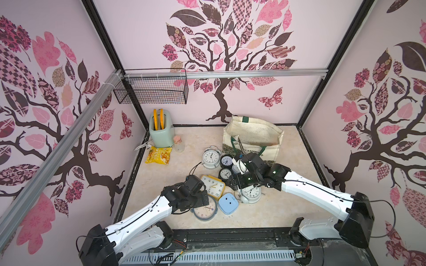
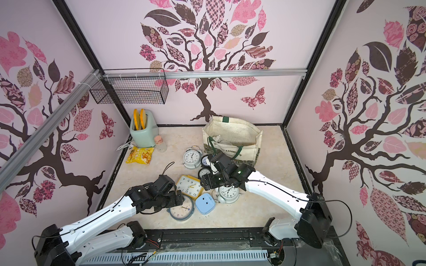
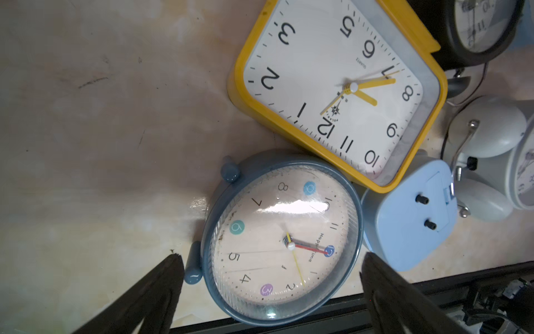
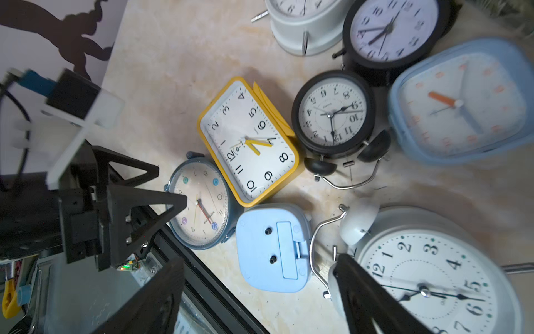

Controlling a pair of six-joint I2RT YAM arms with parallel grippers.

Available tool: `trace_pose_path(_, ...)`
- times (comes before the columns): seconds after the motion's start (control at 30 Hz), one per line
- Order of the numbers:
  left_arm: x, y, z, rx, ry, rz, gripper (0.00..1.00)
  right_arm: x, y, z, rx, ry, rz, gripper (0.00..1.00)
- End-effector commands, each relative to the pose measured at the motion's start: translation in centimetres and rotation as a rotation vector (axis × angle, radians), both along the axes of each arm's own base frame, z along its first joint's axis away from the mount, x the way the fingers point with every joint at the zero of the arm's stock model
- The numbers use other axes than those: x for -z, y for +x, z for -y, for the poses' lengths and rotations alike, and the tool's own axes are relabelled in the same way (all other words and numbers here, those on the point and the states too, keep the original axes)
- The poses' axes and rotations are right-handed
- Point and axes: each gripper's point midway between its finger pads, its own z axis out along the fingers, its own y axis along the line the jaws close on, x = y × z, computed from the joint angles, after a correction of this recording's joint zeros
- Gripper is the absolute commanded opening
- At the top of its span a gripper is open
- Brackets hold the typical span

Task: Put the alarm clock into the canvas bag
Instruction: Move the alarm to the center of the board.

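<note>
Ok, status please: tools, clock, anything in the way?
Left tool open over round blue-grey alarm clock. Right tool open above pale blue square clock, face down. Cream canvas bag open behind; yellow square clock crowds the round one.

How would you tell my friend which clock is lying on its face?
Find the canvas bag at the back; the heap of clocks lies in front of it. At the heap's near edge, between a round grey-blue clock and a white twin-bell clock, is the pale blue squarish clock. Only it shows its back, with two black knobs.
</note>
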Motion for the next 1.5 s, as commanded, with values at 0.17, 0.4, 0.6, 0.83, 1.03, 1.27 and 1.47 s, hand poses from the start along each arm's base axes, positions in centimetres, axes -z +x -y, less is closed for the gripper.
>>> trace_pose_path(0.17,-2.7,3.4,-2.4,-0.146,-0.012,0.13,0.98,5.0,-1.0,-2.4,-0.017,0.013,-0.17,0.84)
trace_pose_path(0.4,-3.6,3.6,-3.5,-0.189,0.015,0.142,0.98,7.9,-0.5,-4.6,-0.028,0.029,-0.256,0.82)
trace_pose_path(0.6,-4.5,3.2,-5.1,-0.26,0.014,0.144,0.98,9.3,0.5,-6.4,-0.024,0.037,-0.292,0.8)
trace_pose_path(0.83,-4.9,3.1,-6.4,-0.313,-0.009,0.151,0.98,9.5,2.6,-9.8,-0.038,0.089,-0.315,0.8)
trace_pose_path(1.03,-4.6,3.0,-6.4,-0.316,-0.005,0.134,0.98,8.2,5.7,-14.6,-0.085,0.222,-0.298,0.8)
trace_pose_path(1.27,-5.1,2.9,-6.2,-0.319,-0.036,0.139,0.98,5.0,9.5,-13.3,-0.076,0.269,-0.175,0.84)
trace_pose_path(1.47,-4.3,2.6,-5.9,-0.302,-0.046,0.121,0.98,2.6,4.6,-8.7,-0.13,0.15,-0.114,0.8)
